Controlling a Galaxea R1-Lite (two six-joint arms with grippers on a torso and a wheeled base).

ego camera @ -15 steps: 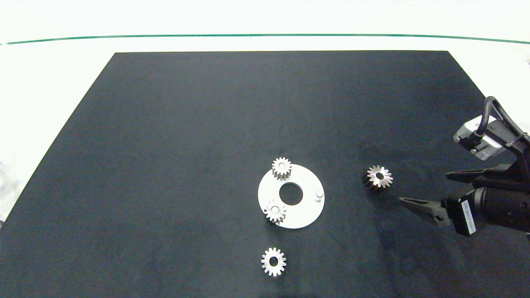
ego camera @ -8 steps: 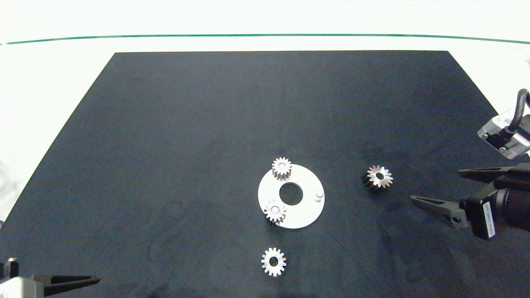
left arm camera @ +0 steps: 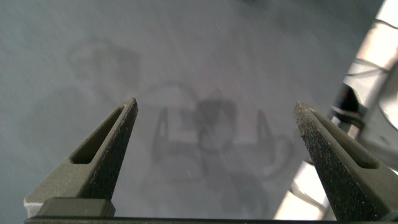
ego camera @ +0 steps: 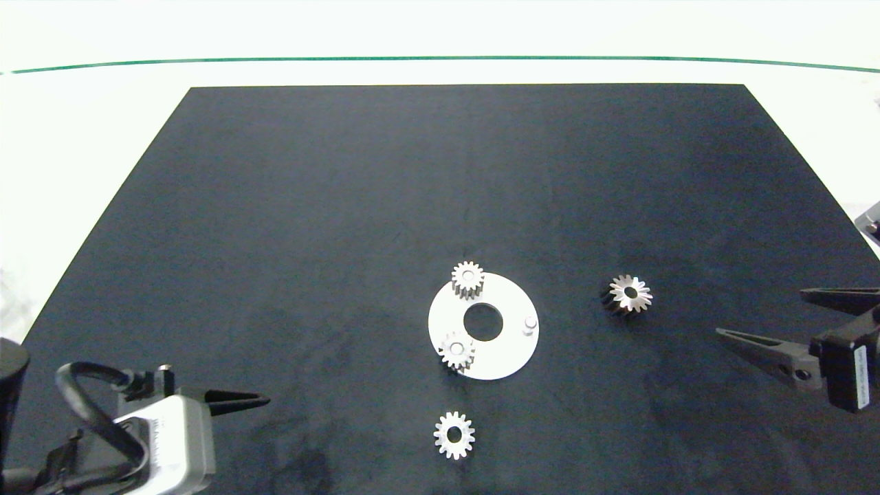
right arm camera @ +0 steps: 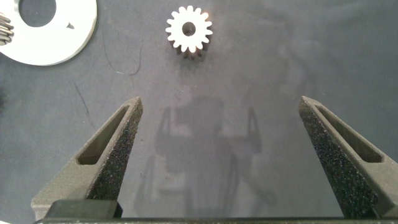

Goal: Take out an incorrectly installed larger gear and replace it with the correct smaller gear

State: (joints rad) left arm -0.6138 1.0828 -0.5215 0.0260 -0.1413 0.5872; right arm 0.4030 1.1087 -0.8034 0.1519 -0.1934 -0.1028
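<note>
- Tabletop (ego camera: 344, 206): matte black mat, flat, faint scuffs; pale surround beyond its edges.
- Plate (ego camera: 505, 354): flat white ring disc with round centre hole. Two small blunt-toothed gears sit on its pegs; third peg (ego camera: 529, 323) is bare.
- Left gripper (left arm camera: 214, 155): low at the near-left corner of the mat, fingers spread wide, nothing held. Pads are dark, grainy.
- Right gripper (ego camera: 797, 323): at the right edge, well apart from the plate, fingers wide open, empty.
- Large gear (ego camera: 629, 294): silvery, blunt rounded teeth, straight toothed body; stands on the mat right of the plate. Removal looks done.
- Small gear (ego camera: 454, 434): silvery spur, blunt teeth, round bore; lies flat in front of the plate. Judged remaining: pick it up, seat it on the bare peg.
</note>
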